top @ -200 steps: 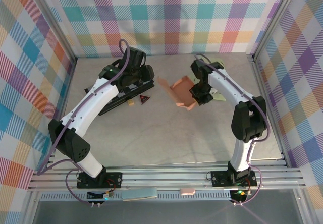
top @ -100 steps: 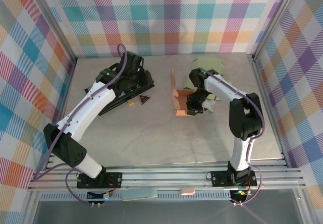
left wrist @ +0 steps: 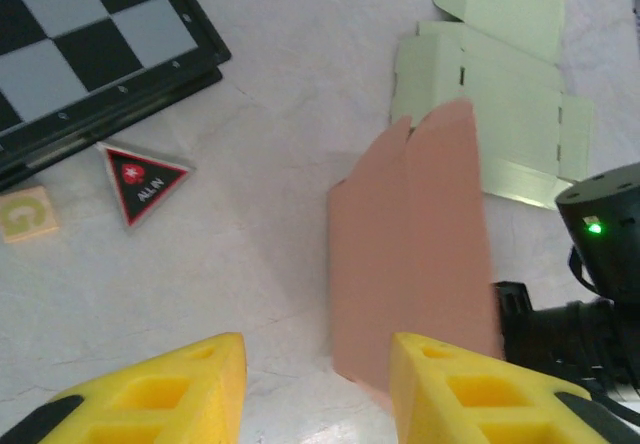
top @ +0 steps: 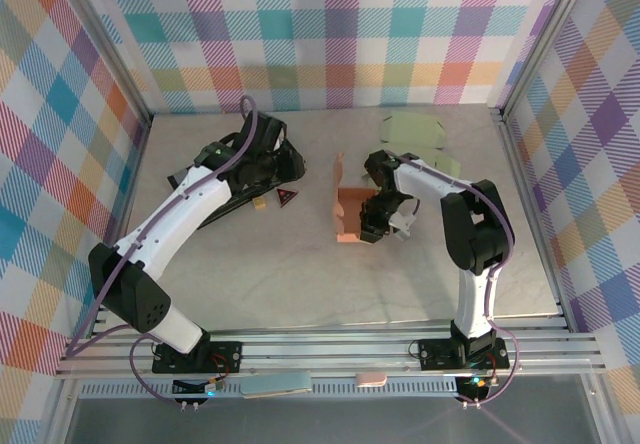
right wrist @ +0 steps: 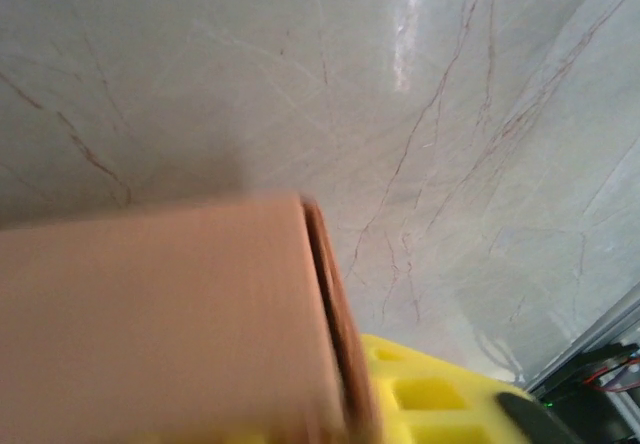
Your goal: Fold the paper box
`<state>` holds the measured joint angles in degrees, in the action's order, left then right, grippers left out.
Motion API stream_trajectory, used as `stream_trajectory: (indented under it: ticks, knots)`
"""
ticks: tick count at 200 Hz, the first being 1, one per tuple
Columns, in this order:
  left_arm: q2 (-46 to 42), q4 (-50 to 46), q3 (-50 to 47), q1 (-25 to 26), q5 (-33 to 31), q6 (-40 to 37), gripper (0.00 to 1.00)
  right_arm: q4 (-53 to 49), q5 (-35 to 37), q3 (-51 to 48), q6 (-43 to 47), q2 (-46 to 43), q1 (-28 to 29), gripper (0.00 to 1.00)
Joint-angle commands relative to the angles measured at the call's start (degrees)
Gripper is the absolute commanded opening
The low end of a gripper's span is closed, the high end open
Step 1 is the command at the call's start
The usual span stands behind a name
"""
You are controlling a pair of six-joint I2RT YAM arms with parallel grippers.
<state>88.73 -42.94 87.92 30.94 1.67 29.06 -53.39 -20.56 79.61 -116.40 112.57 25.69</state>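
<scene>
The salmon paper box (top: 344, 204) sits on its base on the table, partly folded, one flap pointing up. My right gripper (top: 377, 215) is slightly open at its right side; in the right wrist view the box wall (right wrist: 160, 314) lies against one yellow finger (right wrist: 440, 399), the other finger is hidden behind it. My left gripper (top: 293, 165) hovers to the box's left, apart from it. In the left wrist view its yellow fingers (left wrist: 170, 389) stand open, the box (left wrist: 415, 254) just ahead of the right one.
Two flat pale green box blanks (top: 414, 128) lie at the back right, also (left wrist: 490, 74). A black chessboard (left wrist: 90, 24) lies under the left arm, with a black triangle token (top: 286, 197) and a small wooden block (top: 259, 203) beside it.
My right gripper has carried the box left and nearer, turning it from tilted-open to sitting on its base. The left gripper has shifted slightly toward the box.
</scene>
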Motion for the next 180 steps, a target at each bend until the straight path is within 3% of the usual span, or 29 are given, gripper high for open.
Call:
stream_trajectory:
  ticks: [1, 16, 49, 82, 109, 137, 164, 180]
  knots:
    - [-1.9, 5.9, -2.5, -0.1, 7.3, -0.5, 0.41, 0.4, 0.1, -0.9, -0.6, -1.5, 0.2, 0.34]
    - [-1.9, 9.9, -4.5, -0.3, 11.5, 0.6, 0.41, 0.4, 1.0, -1.3, -0.7, -2.8, 0.0, 0.42]
    - [-1.6, 18.3, -8.9, -2.1, 20.6, 6.0, 0.40, 1.4, 1.7, -1.8, 0.8, -4.7, -0.1, 0.48]
    - [-1.7, 19.9, -10.6, -3.4, 23.1, 7.6, 0.39, 0.6, 3.4, -1.5, 4.0, -7.2, -0.8, 0.52]
    - [-2.6, 18.7, -10.5, -4.0, 23.1, 7.5, 0.40, -3.3, 11.0, 2.4, 10.6, -11.3, -1.4, 0.60]
    - [-4.7, 17.2, -10.9, -4.2, 23.1, 6.2, 0.40, -2.2, 16.7, 9.9, 32.7, -12.8, -2.0, 0.62]
    - [-11.9, 22.5, -16.9, -3.9, 23.6, 6.1, 0.40, 2.6, 13.4, 14.9, 62.5, -12.1, 0.2, 0.56]
    - [-17.9, 24.9, -20.9, -3.7, 22.9, 5.3, 0.40, 1.1, 12.7, 16.6, 72.9, -12.7, 2.4, 0.57]
